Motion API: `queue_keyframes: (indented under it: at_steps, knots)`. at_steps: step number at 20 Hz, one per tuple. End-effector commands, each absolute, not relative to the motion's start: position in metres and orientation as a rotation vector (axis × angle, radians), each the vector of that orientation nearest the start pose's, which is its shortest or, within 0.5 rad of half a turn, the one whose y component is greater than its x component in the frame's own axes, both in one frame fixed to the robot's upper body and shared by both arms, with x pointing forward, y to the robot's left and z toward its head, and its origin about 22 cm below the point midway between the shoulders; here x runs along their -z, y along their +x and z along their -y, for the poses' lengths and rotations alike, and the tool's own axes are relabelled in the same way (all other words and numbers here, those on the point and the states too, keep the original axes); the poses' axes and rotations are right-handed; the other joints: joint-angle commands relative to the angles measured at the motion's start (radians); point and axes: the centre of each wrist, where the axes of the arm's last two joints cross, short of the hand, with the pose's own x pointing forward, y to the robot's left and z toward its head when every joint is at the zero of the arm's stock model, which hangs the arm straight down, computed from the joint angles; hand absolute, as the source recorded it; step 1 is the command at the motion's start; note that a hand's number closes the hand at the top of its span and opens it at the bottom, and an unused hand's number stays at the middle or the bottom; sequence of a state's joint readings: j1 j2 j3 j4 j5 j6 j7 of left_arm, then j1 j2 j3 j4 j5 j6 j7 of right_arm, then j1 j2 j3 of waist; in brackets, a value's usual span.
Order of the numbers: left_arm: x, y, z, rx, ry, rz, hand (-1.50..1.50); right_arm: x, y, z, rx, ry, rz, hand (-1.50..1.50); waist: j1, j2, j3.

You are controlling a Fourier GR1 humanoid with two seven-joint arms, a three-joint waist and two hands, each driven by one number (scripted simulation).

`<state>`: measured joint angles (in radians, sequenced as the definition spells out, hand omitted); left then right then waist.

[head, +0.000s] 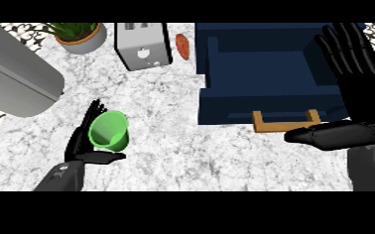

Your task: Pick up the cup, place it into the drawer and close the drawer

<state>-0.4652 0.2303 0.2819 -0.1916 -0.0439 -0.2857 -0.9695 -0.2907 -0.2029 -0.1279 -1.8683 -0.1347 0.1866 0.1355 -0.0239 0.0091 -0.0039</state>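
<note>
The green cup (110, 129) stands at the counter's lower left, its open mouth showing. My left hand (82, 146) is right beside it. The fingers stretch straight up along the cup's left side and the thumb reaches out under its lower edge. Nothing curls round the cup, and I cannot tell whether the hand touches it. The navy drawer (219, 106) lies pulled open at the upper right, with a wooden handle (287, 121) on its front. My right hand (344, 129) is open at the right edge, with its fingers raised over the drawer's right side and its thumb below the handle.
A silver toaster (143, 45) stands at the back centre with an orange-red object (182, 46) to its right. A potted plant (79, 35) sits at the back left. A large grey rounded object (26, 82) fills the left edge. Marble counter (190, 153) stretches between the cup and the drawer.
</note>
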Motion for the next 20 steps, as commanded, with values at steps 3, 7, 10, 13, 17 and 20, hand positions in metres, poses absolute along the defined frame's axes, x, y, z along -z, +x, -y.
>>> queue_keyframes:
  at_steps: [3,7,10,13,17,20]
  knots:
    - [0.160,0.246,-0.301,-0.079,-0.336,1.734,1.50,-0.156,0.268,0.259,-0.279,0.066,1.993,-1.50,-0.002,-0.002,-0.001]
    - [0.139,0.276,-0.299,-0.008,-0.019,1.905,1.50,-0.152,0.272,0.264,-0.288,0.050,1.988,-1.50,-0.001,0.000,0.000]
    - [0.150,0.262,-0.296,0.017,0.119,1.964,1.50,-0.160,0.273,0.274,-0.284,0.042,1.995,-1.50,-0.001,0.001,0.000]
    - [0.155,0.258,-0.285,-0.071,0.213,1.963,1.50,-0.142,0.269,0.269,-0.293,0.053,1.976,-1.50,-0.001,0.002,0.000]
    - [0.132,0.289,-0.293,-0.243,0.220,2.021,1.50,-0.141,0.279,0.273,-0.244,0.065,1.994,-1.50,0.005,0.003,0.001]
    - [0.121,0.305,-0.282,-0.271,0.017,2.076,1.50,-0.150,0.271,0.267,-0.273,0.071,1.998,-1.50,0.000,-0.001,0.000]
